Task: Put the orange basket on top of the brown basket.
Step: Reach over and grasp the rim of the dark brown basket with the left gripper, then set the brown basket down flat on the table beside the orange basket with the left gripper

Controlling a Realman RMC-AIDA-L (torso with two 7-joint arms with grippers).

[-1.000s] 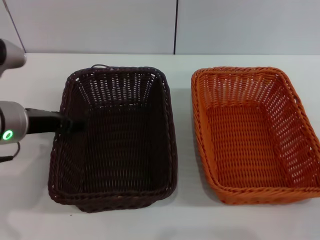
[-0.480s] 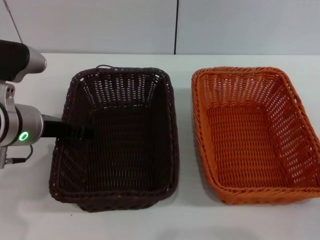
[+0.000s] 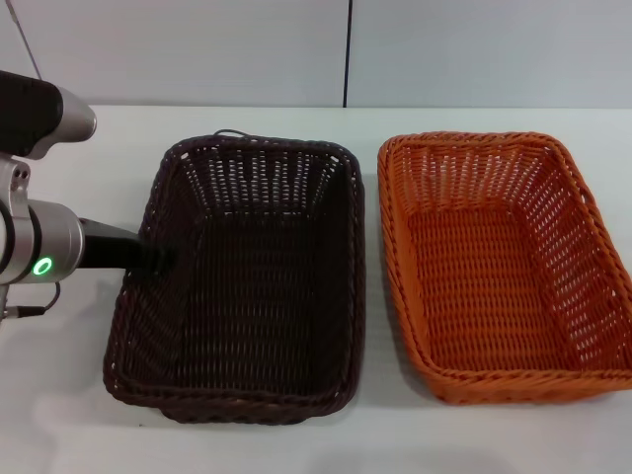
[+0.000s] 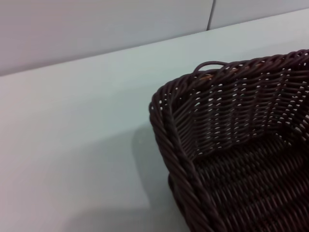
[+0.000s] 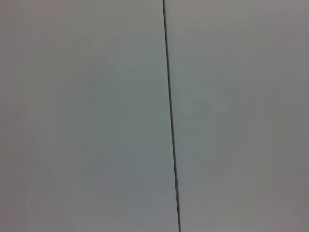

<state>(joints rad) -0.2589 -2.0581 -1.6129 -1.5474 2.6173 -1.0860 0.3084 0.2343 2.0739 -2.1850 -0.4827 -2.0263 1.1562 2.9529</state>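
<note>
The brown basket [image 3: 348, 267] sits left of centre on the white table, slightly skewed, with its left side a little raised. My left gripper [image 3: 156, 259] reaches in from the left and is closing on the basket's left wall at the rim. The left wrist view shows a corner of the brown basket [image 4: 227, 121] close up. The orange basket [image 3: 494, 267] sits flat on the table to the right, a narrow gap away from the brown one. My right gripper is out of view; its wrist view shows only a wall.
The white table [image 3: 89, 395] has bare surface left of and in front of the baskets. A grey wall [image 3: 197, 49] with a vertical seam stands behind the table. The orange basket's right side reaches the edge of the head view.
The brown basket has slid to the right, toward the orange basket, and turned a little, moving with my left gripper. The orange basket has not moved.
</note>
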